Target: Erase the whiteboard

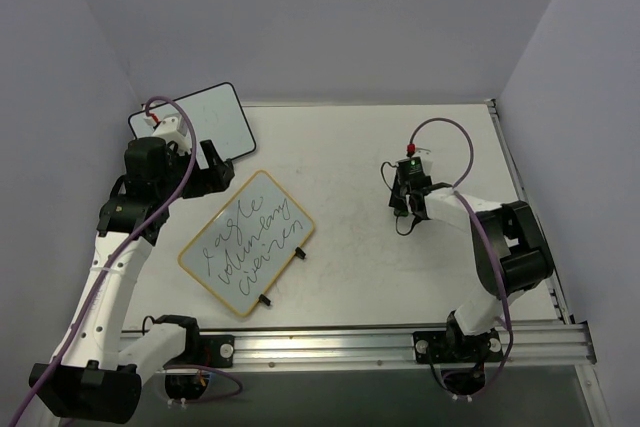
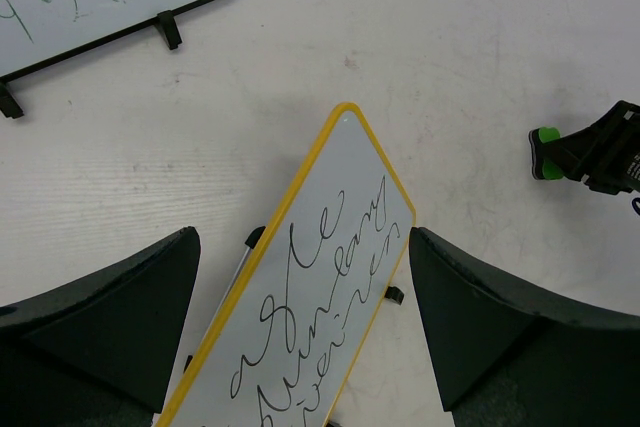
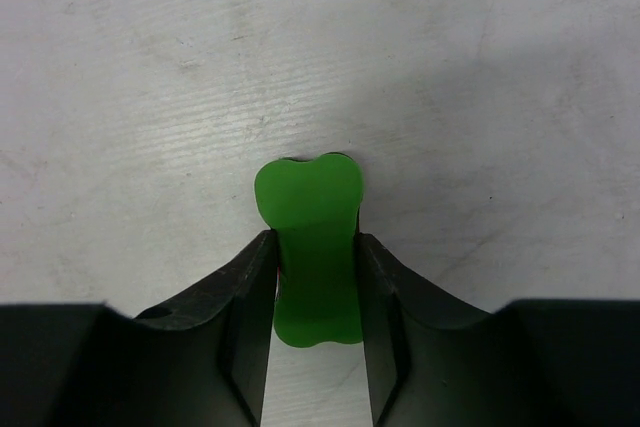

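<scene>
At the far left a black-rimmed board (image 1: 205,117) is lying on the table (image 1: 340,137), not part of the job. Just beside it the left gripper (image 2: 303,242) is hovering with its jaws spread wide and holding nothing, above the far corner of the whiteboard (image 1: 248,242). That board is lying flat and slanted at the left-centre of the table, its black handwriting not yet wiped. Well apart to the right, the right gripper (image 3: 315,239) is pinching a green eraser (image 3: 305,187) on the tabletop, both fingers pressing its sides. The step in hand looks like picking up the eraser. The next move is probably calling for lifting it and carrying it left to the writing.
</scene>
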